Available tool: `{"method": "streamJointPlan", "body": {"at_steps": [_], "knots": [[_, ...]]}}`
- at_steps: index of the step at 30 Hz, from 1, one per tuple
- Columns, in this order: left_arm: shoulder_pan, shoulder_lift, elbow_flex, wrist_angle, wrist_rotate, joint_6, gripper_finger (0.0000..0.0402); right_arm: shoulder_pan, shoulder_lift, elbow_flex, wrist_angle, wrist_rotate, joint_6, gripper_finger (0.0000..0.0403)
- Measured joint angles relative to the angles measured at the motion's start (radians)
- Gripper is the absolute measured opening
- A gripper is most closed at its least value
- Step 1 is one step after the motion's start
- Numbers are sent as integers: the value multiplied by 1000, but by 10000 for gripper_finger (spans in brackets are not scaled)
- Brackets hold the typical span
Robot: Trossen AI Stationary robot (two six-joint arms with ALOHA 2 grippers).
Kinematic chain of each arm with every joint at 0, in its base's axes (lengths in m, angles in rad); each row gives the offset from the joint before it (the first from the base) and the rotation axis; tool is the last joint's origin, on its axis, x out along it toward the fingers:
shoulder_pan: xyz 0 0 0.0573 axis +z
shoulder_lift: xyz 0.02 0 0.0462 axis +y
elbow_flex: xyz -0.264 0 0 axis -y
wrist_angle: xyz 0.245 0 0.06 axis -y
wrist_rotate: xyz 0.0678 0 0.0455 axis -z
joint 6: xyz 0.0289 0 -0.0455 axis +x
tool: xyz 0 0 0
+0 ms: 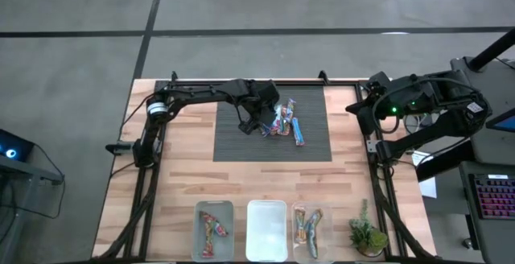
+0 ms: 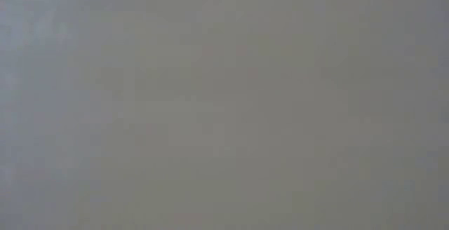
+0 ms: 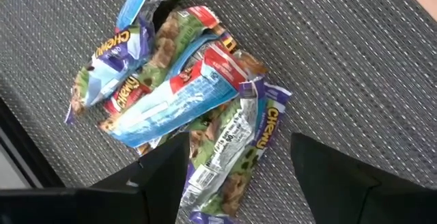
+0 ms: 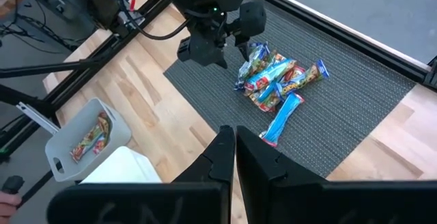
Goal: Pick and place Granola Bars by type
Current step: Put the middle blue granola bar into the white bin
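Left gripper, fingers spread wide and holding nothing, poised over the pile of Granola Bars on the dark mat; one finger overlaps the nearest wrapper, contact uncertain. The bars appear light, and their glossy, crinkly wrappers look slippery; a pinch across one bar's narrow middle should hold best. Seen from above, the pile lies at 3 o'clock of this gripper. Right gripper, fingers pressed together and empty, waits at the table's 3 o'clock edge.
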Motion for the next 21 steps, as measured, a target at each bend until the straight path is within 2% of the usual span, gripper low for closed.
{"method": "streamJointPlan", "body": {"at_steps": [21], "knots": [[-19, 39, -1, 7, -3, 22, 238, 0, 0, 0, 0, 1, 8, 8]]}}
